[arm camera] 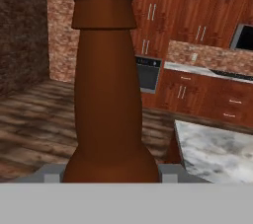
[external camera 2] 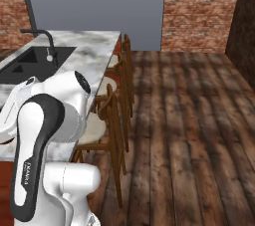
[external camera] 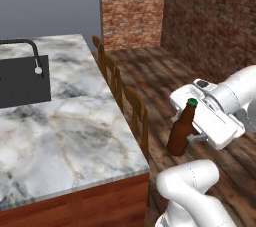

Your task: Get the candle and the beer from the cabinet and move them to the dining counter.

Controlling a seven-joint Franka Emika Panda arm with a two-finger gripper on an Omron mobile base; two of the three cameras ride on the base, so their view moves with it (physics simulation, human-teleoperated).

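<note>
Gripper: my gripper (external camera: pixel 192 138) is clamped on the upper body of the beer (external camera: pixel 181 128), one finger at each side of it.
Beer: it is held in the air, nearly upright with a slight tilt, green cap on top, off the right edge of the bench (external camera: pixel 75 136) and above the wooden floor (external camera: pixel 165 71).
Bench: the marble top lies to my left, with the black sink (external camera: pixel 22 81) and faucet (external camera: pixel 30 51) set in its far part.
In the way: a row of wooden stools (external camera: pixel 135 108) stands along the bench's right side, between the beer and the marble top; the nearest stool is just beside the bottle.
Around: brick walls (external camera: pixel 200 16) behind; in the hand view, reddish wooden cabinets (arm camera: pixel 192 16) and an oven (arm camera: pixel 148 72) far beyond the bottle, and a marble corner (arm camera: pixel 217 151) at lower right.
</note>
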